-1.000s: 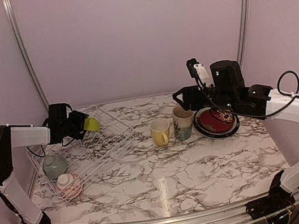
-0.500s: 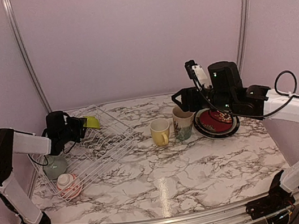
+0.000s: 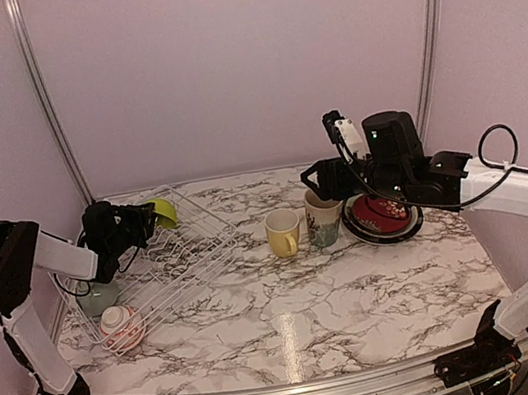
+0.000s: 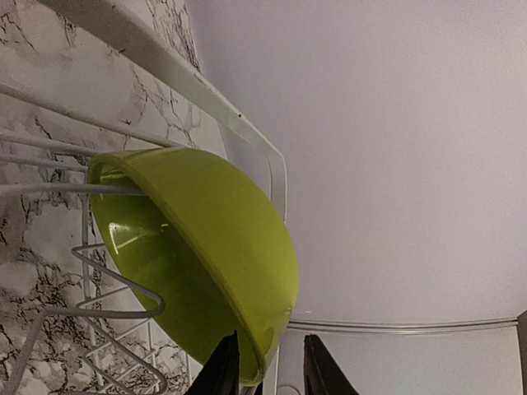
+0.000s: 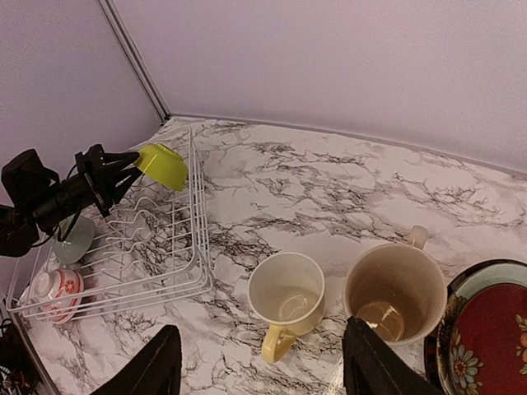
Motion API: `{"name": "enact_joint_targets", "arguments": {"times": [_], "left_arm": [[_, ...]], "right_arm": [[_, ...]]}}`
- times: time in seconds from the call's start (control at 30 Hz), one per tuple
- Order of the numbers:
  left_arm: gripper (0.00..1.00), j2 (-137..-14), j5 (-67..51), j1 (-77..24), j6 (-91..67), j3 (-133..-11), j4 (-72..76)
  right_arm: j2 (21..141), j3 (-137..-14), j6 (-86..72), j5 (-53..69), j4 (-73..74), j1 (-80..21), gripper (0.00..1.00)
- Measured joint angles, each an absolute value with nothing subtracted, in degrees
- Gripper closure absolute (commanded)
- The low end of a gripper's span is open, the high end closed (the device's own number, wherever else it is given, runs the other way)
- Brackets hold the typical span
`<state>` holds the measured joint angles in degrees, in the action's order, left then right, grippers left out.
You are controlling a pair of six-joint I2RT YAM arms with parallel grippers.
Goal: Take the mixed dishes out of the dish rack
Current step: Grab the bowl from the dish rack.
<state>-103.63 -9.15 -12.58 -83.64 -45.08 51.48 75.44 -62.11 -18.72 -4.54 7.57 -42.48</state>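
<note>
The lime-green bowl (image 3: 164, 212) stands on edge at the far end of the white wire dish rack (image 3: 193, 255). In the left wrist view the bowl (image 4: 198, 247) fills the middle. My left gripper (image 4: 270, 339) straddles the bowl's lower rim, with a gap showing beside one finger, so it is open. My right gripper (image 5: 263, 366) is part open and empty, hovering above the yellow mug (image 5: 286, 298) and the beige mug (image 5: 394, 292). A pale green dish (image 3: 96, 295) and a red-patterned bowl (image 3: 121, 326) sit in the rack's near left end.
The yellow mug (image 3: 283, 232) and beige mug (image 3: 324, 216) stand on the marble table right of the rack. A red patterned plate (image 3: 382, 213) lies on a dark-rimmed plate beside them. Pink walls close the back and sides.
My left gripper has turned a little and now points almost level at the bowl. The bowl has risen slightly. My right gripper has drifted slightly left.
</note>
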Motion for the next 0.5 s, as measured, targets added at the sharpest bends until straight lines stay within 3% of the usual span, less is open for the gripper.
{"name": "enact_joint_targets", "arguments": {"times": [0.27, 0.5], "left_arm": [[0.76, -105.49, -9.52, -12.29, -84.44, -45.10, 54.33], [0.88, -108.25, -10.07, -11.57, -83.37, -48.40, 55.90]], "right_arm": [[75.59, -62.33, -18.50, -4.54, 7.60, -42.48, 0.36], [76.69, -62.76, -18.39, -4.40, 7.55, -42.48, 0.36]]}}
